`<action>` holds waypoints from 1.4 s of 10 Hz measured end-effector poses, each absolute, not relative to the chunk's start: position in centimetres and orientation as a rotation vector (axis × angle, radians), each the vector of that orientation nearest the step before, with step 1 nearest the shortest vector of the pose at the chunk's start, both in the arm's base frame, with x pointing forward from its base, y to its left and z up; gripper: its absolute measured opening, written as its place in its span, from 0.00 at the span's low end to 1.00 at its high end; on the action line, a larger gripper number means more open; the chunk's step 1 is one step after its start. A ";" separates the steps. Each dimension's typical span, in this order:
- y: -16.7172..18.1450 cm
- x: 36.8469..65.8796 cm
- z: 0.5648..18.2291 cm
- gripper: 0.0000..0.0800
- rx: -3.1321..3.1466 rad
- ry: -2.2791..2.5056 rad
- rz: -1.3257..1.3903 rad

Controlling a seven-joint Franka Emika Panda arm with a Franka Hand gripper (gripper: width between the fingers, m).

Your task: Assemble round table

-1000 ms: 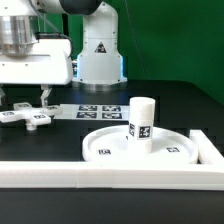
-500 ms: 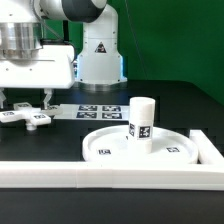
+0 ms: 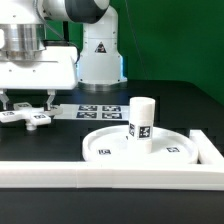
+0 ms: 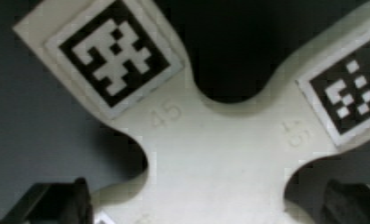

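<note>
Showing white cross-shaped piece [image 4: 208, 140], square tags [image 4: 114, 50] on arms.

The white cross-shaped piece [image 4: 214, 150] is lying on the dark worktop [image 4: 253, 40] and filling most of the view, one tagged arm reaching from its hub toward eleven o'clock and another toward two o'clock, while the dark fingers [image 4: 49, 203] are standing apart at seven and five o'clock, flanking the hub.

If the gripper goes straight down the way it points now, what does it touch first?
Most likely the cross-shaped piece: the wrist view shows it directly under the open gripper. How near it is remains unclear.
</note>
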State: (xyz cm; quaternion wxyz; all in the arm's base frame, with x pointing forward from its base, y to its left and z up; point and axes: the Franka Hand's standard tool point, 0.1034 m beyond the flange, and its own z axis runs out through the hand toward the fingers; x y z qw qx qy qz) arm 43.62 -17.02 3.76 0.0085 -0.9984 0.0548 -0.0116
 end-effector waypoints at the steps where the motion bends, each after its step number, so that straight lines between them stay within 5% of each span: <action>1: -16.9 43.6 3.6 0.81 -3.119 0.165 -0.032; 14: -18.1 42.4 3.2 0.81 -3.111 0.078 0.008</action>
